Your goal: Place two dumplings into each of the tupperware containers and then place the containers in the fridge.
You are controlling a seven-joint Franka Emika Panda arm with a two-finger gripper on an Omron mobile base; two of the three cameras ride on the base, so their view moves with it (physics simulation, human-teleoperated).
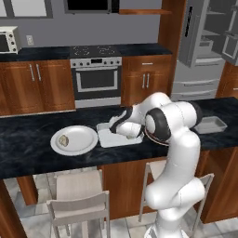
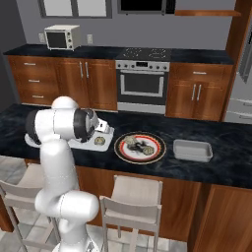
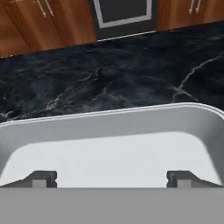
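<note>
Hovering low over a tupperware container (image 3: 109,131) with gripper (image 3: 111,178) spread wide, gripping nothing. Dark counter (image 3: 109,83) just beyond the tray's far rim, oven (image 3: 122,13) farther ahead.

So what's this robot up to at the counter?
It's sorting dumplings into containers. Its gripper, jaws wide open and holding nothing, hangs over the near tupperware container, where one dumpling lies. Another dumpling sits on the white plate, and more on the red-rimmed plate. The second container waits empty, and the fridge stands open behind.
</note>
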